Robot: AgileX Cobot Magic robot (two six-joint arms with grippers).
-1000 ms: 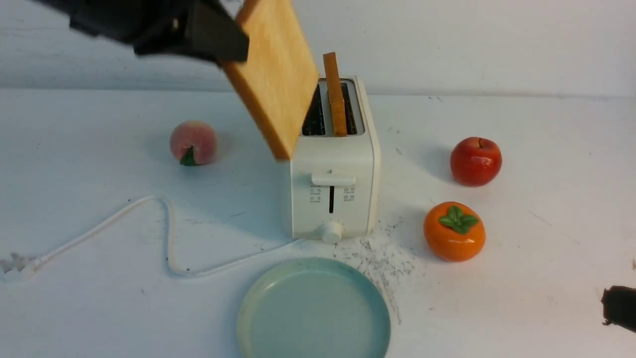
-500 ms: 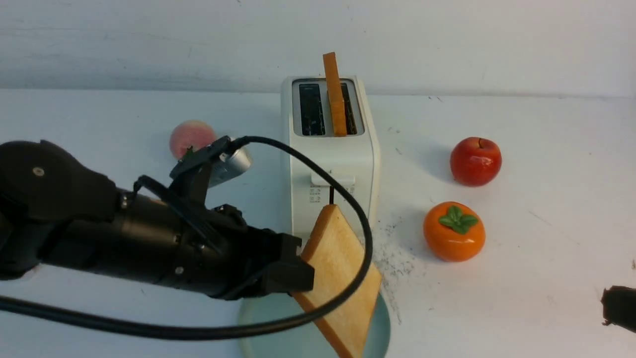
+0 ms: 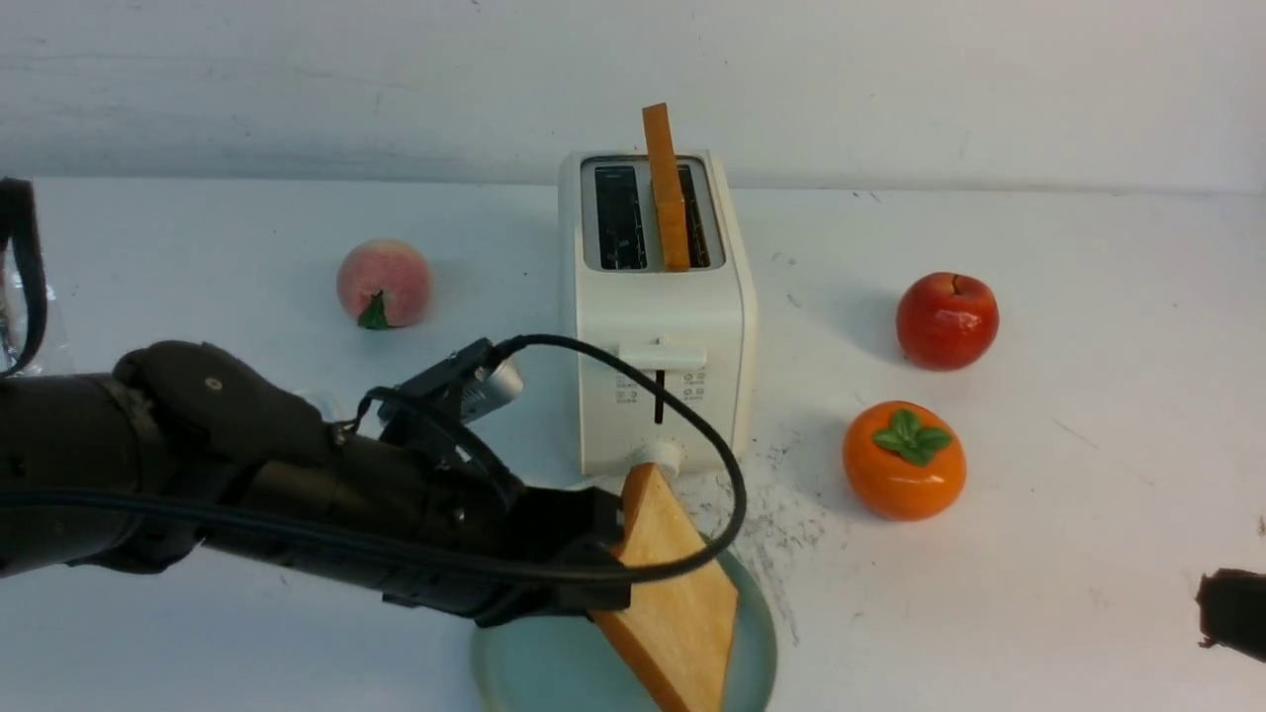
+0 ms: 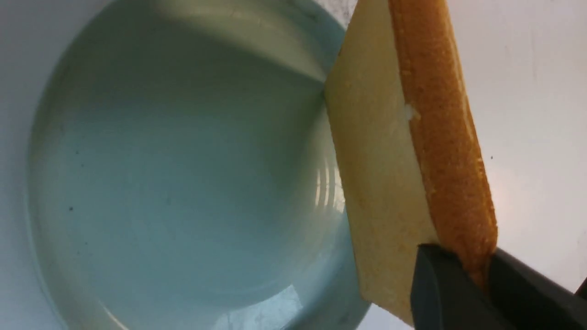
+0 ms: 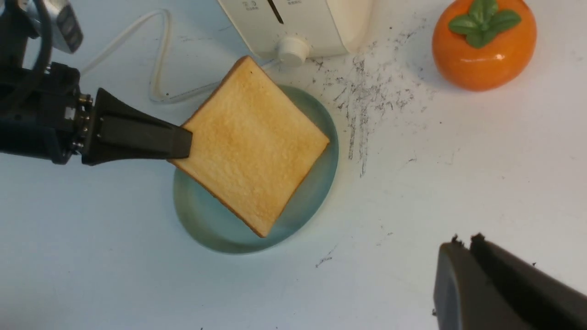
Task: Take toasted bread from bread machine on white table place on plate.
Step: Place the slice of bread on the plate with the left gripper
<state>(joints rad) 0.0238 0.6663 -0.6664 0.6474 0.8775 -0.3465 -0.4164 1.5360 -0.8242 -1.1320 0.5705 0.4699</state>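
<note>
Over the plate [image 3: 529,677], the held toasted slice [image 3: 682,593] sat lower and flatter than half a second before.
Left jaws were clamped on one crust corner of this thick, square, golden slice; the second slice [image 3: 665,188] stayed upright in the bread machine [image 3: 658,326]. Right jaws sat closed, empty.
</note>
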